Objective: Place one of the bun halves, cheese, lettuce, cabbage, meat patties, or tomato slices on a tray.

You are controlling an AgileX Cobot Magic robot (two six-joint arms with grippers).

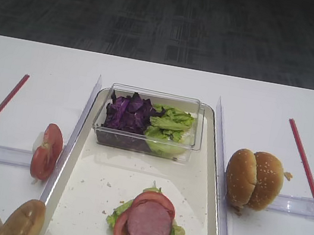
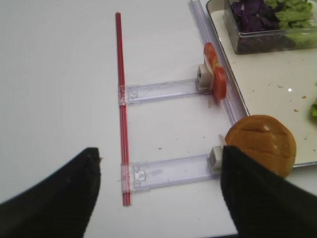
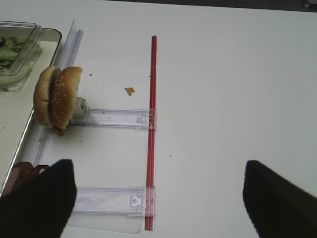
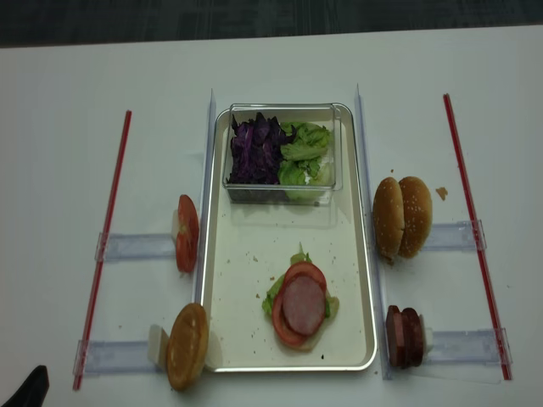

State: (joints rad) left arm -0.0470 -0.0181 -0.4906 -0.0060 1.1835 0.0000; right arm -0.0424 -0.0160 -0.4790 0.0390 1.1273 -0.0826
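Left of the tray (image 4: 361, 280) you see upright tomato slices (image 4: 186, 243). On it, a meat patty (image 4: 304, 306) tops a stack. Right of it stand bun halves (image 4: 402, 216). Left gripper (image 2: 158, 191) and right gripper (image 3: 158, 198) both have jaws spread, empty.

Only the tips of the robot show. In the right wrist view the right pincer (image 3: 157, 198) appears as two broad, matte black fingers (image 3: 37, 201) with rounded, blunt ends, plain and unmarked. In the left wrist view the left pincer (image 2: 161, 196) looks the same: two dark, smooth, wedge-shaped fingers (image 2: 262, 196), no screws, cables or labels visible. A small black sliver of the robot (image 4: 30, 386) sits at the overhead view's lower corner.
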